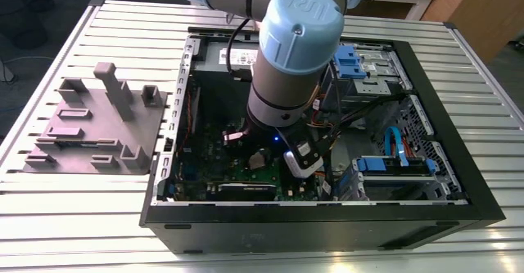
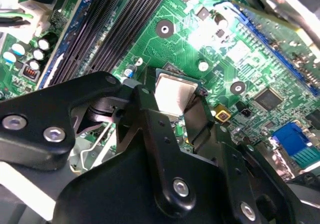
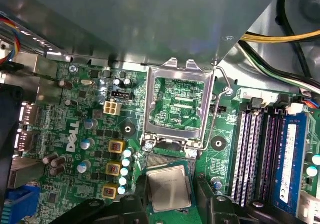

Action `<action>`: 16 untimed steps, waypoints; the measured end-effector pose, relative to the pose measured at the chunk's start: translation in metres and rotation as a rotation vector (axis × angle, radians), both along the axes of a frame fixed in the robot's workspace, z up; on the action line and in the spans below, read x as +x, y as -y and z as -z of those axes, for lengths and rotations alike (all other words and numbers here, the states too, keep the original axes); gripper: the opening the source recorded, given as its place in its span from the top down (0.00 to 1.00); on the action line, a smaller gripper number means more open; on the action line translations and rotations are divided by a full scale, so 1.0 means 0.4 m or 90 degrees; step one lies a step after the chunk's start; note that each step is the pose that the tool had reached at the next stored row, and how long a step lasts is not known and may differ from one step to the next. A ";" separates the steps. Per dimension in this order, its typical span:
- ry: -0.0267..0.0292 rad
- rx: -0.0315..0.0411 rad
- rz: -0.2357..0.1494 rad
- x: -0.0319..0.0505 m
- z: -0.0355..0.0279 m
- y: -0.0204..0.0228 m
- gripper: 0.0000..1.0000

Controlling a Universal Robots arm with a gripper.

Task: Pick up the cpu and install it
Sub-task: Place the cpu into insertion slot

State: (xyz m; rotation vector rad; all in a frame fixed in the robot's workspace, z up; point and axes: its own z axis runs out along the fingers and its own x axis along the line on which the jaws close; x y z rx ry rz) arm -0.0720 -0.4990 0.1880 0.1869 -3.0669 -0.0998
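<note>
**Entry: cpu, at the socket, between the open fingers**

1. Fingers [image 3: 205, 198]: black, drawn in narrow. I see one by each of two opposite edges of the chip in both wrist views. I judge the gripper [image 3: 169, 196] to be just flanking it, not yet clamped on it.
2. The cpu [image 3: 169, 188]: small flat square with a silvery-grey lid and a paler rim. It sits level between the fingers, close over the socket [image 3: 165, 160], and a strip of socket shows just beyond its far edge. I cannot tell whether it is fully seated.
3. Handling, my estimate:
   - Weight and stiffness: very light and stiff, with no give.
   - Lid: smooth metal, likely slippery to a top or corner grip.
   - Underside: the contact face is fragile, and so is the socket.
   - Hold: by the two opposite rim edges, kept flat, with modest squeeze.
4. Load plate [image 3: 148, 109]: a metal frame swung open, standing beyond the socket.
5. Motherboard [image 3: 75, 114]: green, with the memory slots [image 3: 255, 154] beside the socket and one blue memory stick [image 3: 292, 159] fitted.
6. Computer case [image 1: 327, 224]: black and open-sided, with the arm [image 1: 295, 58] reaching down into it.
7. Grey holder block [image 1: 98, 126]: on the slatted table [image 1: 82, 224], outside the case on the exterior view's left, well apart from the cpu.
</note>
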 end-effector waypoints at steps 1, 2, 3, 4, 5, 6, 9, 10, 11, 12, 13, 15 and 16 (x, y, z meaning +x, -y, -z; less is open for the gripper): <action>0.0000 -0.0001 -0.001 0.000 0.000 0.000 0.49; 0.0001 -0.0001 -0.001 0.000 0.000 0.000 0.53; 0.0001 0.0002 -0.001 0.000 0.000 0.001 0.53; 0.0000 0.0012 -0.001 0.000 0.000 0.001 0.53; 0.0000 0.0033 -0.001 0.000 0.000 0.001 0.53; 0.0001 0.0058 0.000 0.000 0.000 0.000 0.53; 0.0001 0.0074 0.007 0.000 0.000 -0.001 0.53; 0.0002 0.0076 0.009 0.000 -0.001 -0.002 0.53; 0.0002 0.0079 0.010 0.000 -0.002 -0.002 0.53; 0.0002 0.0079 0.010 0.000 -0.004 -0.003 0.53; 0.0002 0.0079 0.010 0.000 -0.005 -0.005 0.53; 0.0001 0.0079 0.011 0.000 -0.007 -0.009 0.53; 0.0001 0.0079 0.012 0.000 -0.007 -0.011 0.53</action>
